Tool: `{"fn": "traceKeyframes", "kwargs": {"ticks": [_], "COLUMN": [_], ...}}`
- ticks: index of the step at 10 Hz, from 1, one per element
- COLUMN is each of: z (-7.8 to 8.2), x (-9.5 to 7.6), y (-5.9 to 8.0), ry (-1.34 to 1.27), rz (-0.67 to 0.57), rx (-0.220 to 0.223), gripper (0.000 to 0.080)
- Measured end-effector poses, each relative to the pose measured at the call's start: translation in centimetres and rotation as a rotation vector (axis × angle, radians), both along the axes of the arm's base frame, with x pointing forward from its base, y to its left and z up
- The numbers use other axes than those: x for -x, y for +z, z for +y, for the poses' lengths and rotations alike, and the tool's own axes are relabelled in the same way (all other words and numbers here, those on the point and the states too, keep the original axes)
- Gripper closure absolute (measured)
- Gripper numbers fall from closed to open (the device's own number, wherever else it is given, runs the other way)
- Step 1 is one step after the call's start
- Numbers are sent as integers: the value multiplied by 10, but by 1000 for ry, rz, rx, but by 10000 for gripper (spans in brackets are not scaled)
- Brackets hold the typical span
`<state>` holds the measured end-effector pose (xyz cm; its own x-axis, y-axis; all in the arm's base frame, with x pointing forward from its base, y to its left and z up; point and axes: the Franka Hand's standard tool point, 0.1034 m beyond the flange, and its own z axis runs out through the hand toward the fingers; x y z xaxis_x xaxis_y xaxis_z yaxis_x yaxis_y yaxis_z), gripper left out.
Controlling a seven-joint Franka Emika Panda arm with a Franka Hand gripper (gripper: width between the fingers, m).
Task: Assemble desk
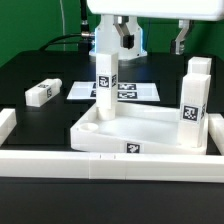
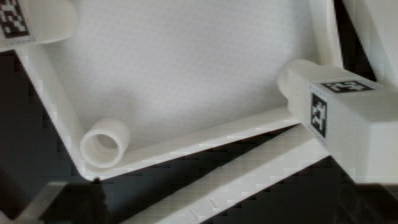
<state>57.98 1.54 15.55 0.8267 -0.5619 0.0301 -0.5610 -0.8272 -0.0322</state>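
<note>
While the claw (image 1: pixel 152 38) hangs wide open and empty above the tabletop (image 1: pixel 140 125) (it lies on the black desk (image 1: pixel 30 65), against the wall (image 1: pixel 60 158)), a careless descent could clip a standing leg (image 1: pixel 105 72) and tip it, since I cannot tell how firmly it is seated. Counted: one tabletop, one claw and four sure legs. Three legs stand at the tabletop, with two legs on the exterior view's right, and a loose leg (image 1: pixel 43 92) lies well apart on its left.

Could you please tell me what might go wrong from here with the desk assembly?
The open tool hangs above three upright legs standing at the tabletop; descending carelessly could knock one over. A loose leg lies on the exterior view's left, so reaching across for it may clip the nearest upright leg. Whether those legs are fully seated cannot be told.
</note>
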Motion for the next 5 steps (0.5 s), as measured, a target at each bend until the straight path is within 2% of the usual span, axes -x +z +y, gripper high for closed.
{"fn": "traceKeyframes", "kwargs": {"ticks": [2,3,5], "z": [-1,-10,-51], "x": [0,9,34], "y": [0,0,3], "ry": [6,62,140], "rz": [-1,-9,-13], "rx": [0,1,-19], "gripper": [150,150,150]}}
